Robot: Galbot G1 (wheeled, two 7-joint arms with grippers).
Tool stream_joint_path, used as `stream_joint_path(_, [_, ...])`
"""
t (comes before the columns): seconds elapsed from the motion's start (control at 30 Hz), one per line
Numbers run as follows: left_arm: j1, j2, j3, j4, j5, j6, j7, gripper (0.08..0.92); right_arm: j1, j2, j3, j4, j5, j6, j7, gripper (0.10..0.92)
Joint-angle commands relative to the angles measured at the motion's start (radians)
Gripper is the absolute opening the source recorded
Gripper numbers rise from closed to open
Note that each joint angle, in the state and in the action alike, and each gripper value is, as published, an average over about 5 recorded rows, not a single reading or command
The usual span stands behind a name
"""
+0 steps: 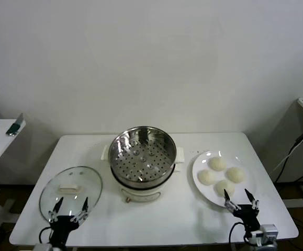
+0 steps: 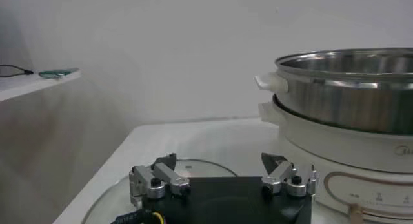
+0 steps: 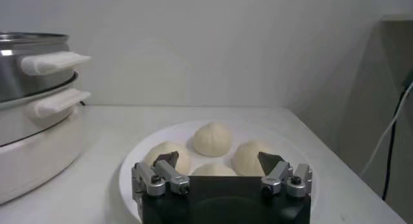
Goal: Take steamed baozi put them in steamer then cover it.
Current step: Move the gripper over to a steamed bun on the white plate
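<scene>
Black and spread wide, the left hand (image 1: 68, 205) hovers at the near rim of the clear glass cover (image 1: 70, 189) lying flat on the white surface (image 1: 156, 219). Equally unclenched, the right hand (image 1: 240, 197) hangs by the near edge of the white plate (image 1: 199, 184) bearing four smooth domed steamed baozi (image 1: 222, 174). Between them, farther back, stands the shiny perforated steamer (image 1: 142, 156), uncovered.

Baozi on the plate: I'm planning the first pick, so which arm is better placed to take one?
Right. The open right gripper hangs at the plate beside the baozi; the left gripper is over the cover, across the steamer.
</scene>
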Motion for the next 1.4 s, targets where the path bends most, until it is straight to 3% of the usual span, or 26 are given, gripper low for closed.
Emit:
stream_joint_path(0.03, [0.000, 0.000, 0.001, -0.001, 0.001, 0.001, 0.001, 0.823, 0.059, -0.030, 0.001, 0.004, -0.024, -0.064, -0.003, 0.823])
stream_joint_path(0.23, [0.001, 0.003, 0.002, -0.007, -0.001, 0.002, 0.001, 0.823, 0.356, -0.172, -0.051, -0.036, -0.047, -0.257, 0.054, 0.823])
stream_joint_path(0.4, [0.006, 0.008, 0.012, -0.009, -0.001, -0.003, 0.000, 0.823, 0.683, -0.350, -0.180, -0.157, 0.045, -0.334, -0.078, 0.823])
stream_joint_path(0.6, [0.005, 0.015, 0.019, -0.018, -0.003, -0.005, 0.001, 0.823, 1.087, -0.646, -0.600, -0.282, -0.041, -0.413, -0.460, 0.823])
stream_joint_path(0.73, [0.005, 0.019, 0.023, -0.018, -0.003, -0.006, 0.003, 0.823, 1.380, -0.742, -0.952, -0.399, -0.208, -0.280, -0.795, 0.823])
stream_joint_path(0.87, [0.004, 0.017, 0.030, -0.014, 0.001, -0.010, 0.004, 0.823, 1.651, -0.744, -1.256, -0.528, -0.309, -0.117, -1.064, 0.823])
stream_joint_path(0.97, [0.003, 0.015, 0.035, -0.009, 0.005, -0.014, 0.004, 0.823, 1.804, -0.714, -1.434, -0.586, -0.321, -0.078, -1.170, 0.823])
stream_joint_path(1.17, [0.002, 0.015, 0.036, -0.009, 0.010, -0.014, 0.007, 0.823, 2.073, -0.594, -1.769, -0.702, -0.276, -0.076, -1.242, 0.823])
stream_joint_path(1.4, [-0.004, 0.012, 0.035, -0.011, 0.012, -0.013, 0.011, 0.823, 2.081, -0.422, -1.855, -0.804, -0.230, -0.134, -1.242, 0.823])
